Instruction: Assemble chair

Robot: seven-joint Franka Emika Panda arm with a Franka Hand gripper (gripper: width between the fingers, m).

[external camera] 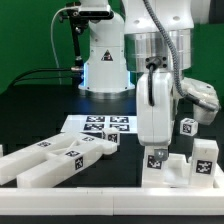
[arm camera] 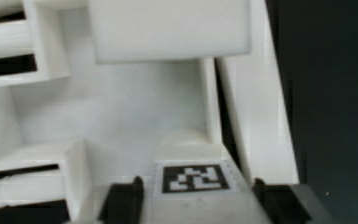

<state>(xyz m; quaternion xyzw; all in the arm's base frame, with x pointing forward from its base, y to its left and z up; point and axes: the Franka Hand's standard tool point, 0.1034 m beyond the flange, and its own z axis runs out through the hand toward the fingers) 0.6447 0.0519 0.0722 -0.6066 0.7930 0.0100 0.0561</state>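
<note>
The chair is in loose matte white parts. In the exterior view my gripper (external camera: 154,150) reaches straight down onto a small tagged chair part (external camera: 156,161) that stands on a blocky group of chair parts (external camera: 190,168) at the exterior view's right. In the wrist view the same tagged part (arm camera: 194,150) runs between my fingertips (arm camera: 131,207), one on each side of it and close against it. My gripper (arm camera: 202,206) shows no dark gap beside the part, and I cannot tell whether the pads press it. A wider white panel (arm camera: 87,110) lies beyond.
Long white bars and a panel (external camera: 50,160) lie at the exterior view's front left. The marker board (external camera: 100,125) lies flat in the middle of the dark table. My own arm's base (external camera: 105,65) stands at the back. A white ledge (external camera: 110,205) runs along the front.
</note>
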